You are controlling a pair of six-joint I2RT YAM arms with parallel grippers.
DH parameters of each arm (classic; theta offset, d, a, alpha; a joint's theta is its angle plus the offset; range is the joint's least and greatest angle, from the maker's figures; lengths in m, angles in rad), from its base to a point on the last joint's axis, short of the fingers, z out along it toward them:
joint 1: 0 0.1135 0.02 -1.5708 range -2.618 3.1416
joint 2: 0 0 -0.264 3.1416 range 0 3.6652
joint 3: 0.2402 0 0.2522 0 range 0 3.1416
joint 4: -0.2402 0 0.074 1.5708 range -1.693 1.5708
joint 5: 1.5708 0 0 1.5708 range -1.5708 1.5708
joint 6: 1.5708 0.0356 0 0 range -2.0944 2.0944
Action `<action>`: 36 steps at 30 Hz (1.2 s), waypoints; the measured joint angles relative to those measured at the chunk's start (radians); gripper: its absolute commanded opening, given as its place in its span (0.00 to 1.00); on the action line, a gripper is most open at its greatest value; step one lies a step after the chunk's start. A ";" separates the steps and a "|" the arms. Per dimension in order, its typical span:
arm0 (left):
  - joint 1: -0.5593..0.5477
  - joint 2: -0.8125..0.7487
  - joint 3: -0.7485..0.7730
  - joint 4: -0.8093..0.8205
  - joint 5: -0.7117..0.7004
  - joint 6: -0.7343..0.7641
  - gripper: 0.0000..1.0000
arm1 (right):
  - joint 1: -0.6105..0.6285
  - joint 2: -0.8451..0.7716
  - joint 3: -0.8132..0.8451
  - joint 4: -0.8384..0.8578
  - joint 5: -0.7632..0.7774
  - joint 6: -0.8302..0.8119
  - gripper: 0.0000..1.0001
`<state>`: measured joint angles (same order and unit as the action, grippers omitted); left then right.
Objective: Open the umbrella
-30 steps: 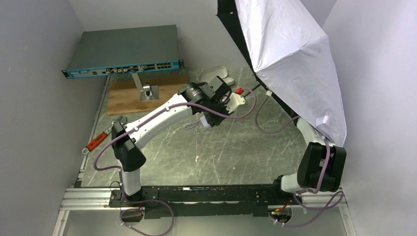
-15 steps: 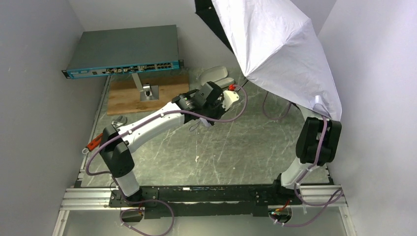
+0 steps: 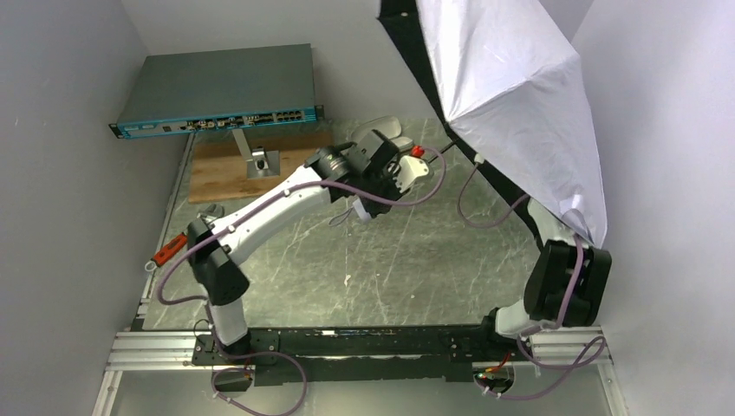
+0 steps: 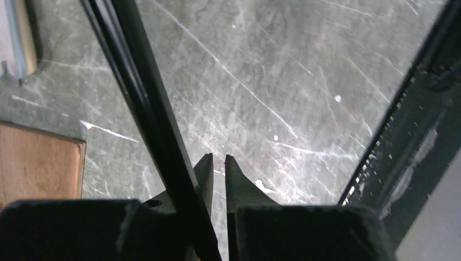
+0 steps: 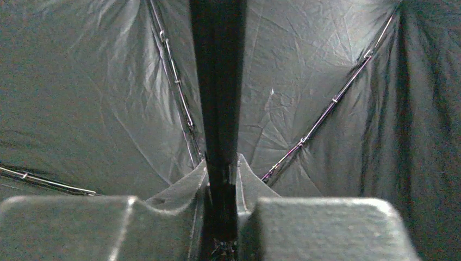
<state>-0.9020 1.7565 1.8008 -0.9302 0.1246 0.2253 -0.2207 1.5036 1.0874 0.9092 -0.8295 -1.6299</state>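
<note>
The umbrella (image 3: 511,104) stands spread at the far right of the desk (image 3: 416,260), lifted clear of it and tipped on its side, so its silvery-white outside faces the overhead camera and a strip of the black lining shows along the left edge. The right pincer (image 5: 220,168), hidden under the cloth from above, is closed on the thin black shaft (image 5: 217,81), with the dark underside and its fine ribs (image 5: 174,81) fanning out beyond its fingertips. The left pincer (image 3: 394,173) reaches across the middle of the desk to the small white handle (image 3: 418,170). Its own camera shows the fingertips almost meeting, a sliver of desk between them, and the shaft running aslant over one finger down into the root of the jaws, so I judge it clamped on the handle end, not empty. With the canopy this wide the opening looks nearly finished, though the pictures do not show whether the runner has latched. The umbrella should be light, but awkward: the broad cloth catches air and sits far from either grip, so any small twist at the shaft swings the rim widely. The shaft is stiff, smooth and narrow, so it could slip or turn between flat pads, while the handle is thicker and gives the surer hold. The ribs look slender and easy to bend and the fabric is soft and yielding, so neither is a place to grip
</note>
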 measured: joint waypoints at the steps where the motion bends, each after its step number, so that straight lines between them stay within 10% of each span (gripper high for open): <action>1: 0.000 0.029 0.059 -0.048 0.019 0.008 0.00 | -0.016 -0.034 -0.045 -0.008 0.036 0.004 0.24; 6: -0.006 0.130 0.263 -0.242 0.138 0.033 0.00 | -0.036 -0.186 -0.187 -0.094 0.193 -0.005 0.47; 19: 0.033 0.079 0.182 -0.201 0.307 -0.045 0.00 | 0.126 -0.486 -0.382 -0.426 0.261 -0.025 0.99; 36: 0.108 0.032 0.001 0.192 0.520 -0.149 0.00 | 0.146 -1.152 -0.394 -1.461 -0.004 0.121 0.99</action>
<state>-0.7940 1.7882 1.8015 -0.7387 0.6441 0.0765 -0.0750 0.3519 0.6930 -0.5522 -0.8337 -1.5093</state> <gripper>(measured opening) 0.132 0.994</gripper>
